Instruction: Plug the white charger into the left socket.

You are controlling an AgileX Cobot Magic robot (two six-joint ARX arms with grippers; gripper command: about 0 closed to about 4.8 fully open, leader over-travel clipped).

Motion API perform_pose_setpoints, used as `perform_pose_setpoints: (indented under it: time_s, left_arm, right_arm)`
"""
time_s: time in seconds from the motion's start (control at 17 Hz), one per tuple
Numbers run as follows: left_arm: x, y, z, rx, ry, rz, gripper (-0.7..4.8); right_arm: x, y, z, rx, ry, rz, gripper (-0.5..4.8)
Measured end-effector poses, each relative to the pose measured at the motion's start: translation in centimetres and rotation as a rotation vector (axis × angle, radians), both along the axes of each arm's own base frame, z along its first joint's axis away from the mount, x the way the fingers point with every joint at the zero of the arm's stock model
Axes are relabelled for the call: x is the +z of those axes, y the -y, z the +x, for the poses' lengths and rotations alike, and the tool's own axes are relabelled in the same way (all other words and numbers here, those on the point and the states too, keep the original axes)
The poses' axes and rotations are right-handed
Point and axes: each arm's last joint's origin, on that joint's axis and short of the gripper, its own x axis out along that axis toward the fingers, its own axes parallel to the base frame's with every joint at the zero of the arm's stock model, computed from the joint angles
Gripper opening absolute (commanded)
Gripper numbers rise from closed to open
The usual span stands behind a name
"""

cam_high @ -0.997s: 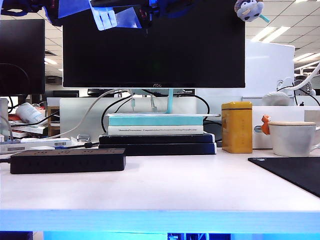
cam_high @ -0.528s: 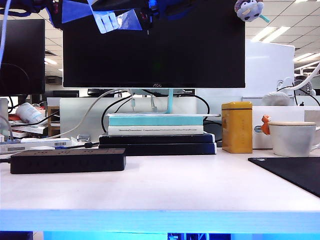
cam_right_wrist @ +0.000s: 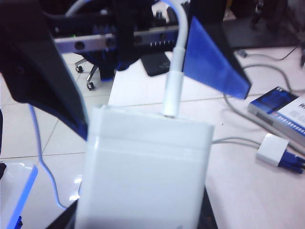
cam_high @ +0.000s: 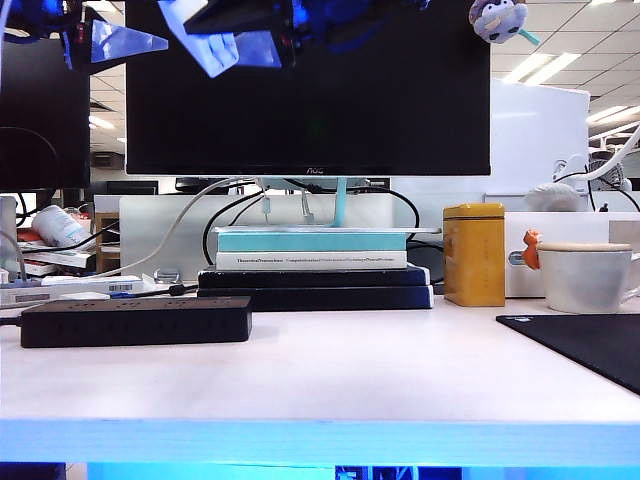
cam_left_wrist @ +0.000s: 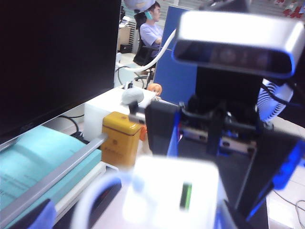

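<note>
The white charger [cam_high: 205, 40] hangs high above the table in front of the monitor, and my right gripper [cam_high: 245, 35] is shut on it. In the right wrist view the charger [cam_right_wrist: 143, 171] fills the space between the jaws of the right gripper [cam_right_wrist: 138, 210], its cable [cam_right_wrist: 174, 71] leading away. My left gripper [cam_high: 150, 40] is at the charger's cable end with its jaws open wide, one blue finger [cam_high: 125, 42] well clear. The left wrist view shows the blurred charger [cam_left_wrist: 171, 195] between the open jaws of the left gripper [cam_left_wrist: 133, 217]. The black power strip [cam_high: 135, 322] lies at the table's left. Its left socket is in view at a low angle.
A large monitor [cam_high: 310, 100] stands on a stack of books [cam_high: 315, 265] behind the strip. A yellow tin [cam_high: 473, 253], a beige cup [cam_high: 588, 275] and a black mat [cam_high: 590, 345] sit to the right. Cables and small boxes crowd the far left.
My left gripper has opened off the charger, and its blue finger has swung away to the left. The charger stays in the right gripper, tilted slightly.
</note>
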Motion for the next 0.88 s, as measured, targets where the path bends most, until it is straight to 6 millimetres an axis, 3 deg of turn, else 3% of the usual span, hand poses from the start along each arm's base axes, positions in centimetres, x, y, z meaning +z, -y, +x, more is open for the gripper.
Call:
perform_pose_setpoints:
  time_s: [0.12,0.29,0.47,0.88]
  left_arm:
    - [0.0,0.0,0.0,0.001,-0.002,-0.001,4.79]
    - [0.0,0.1,0.0,-0.002,-0.002,-0.001,4.79]
    - [0.0,0.5,-0.1,-0.026,-0.002,-0.001,4.79]
    - [0.0,1.5,-0.5,-0.159,-0.019,-0.006,4.79]
  right_arm:
    - [0.0,-0.1,0.0,0.001,-0.001,-0.001,2.73]
    - [0.0,0.0,0.0,0.001,-0.001,0.000,2.08]
    - [0.0,0.0,0.0,0.001,-0.001,0.000,2.05]
    - [0.0,-0.1,0.0,0.009,0.004,0.007,1.25]
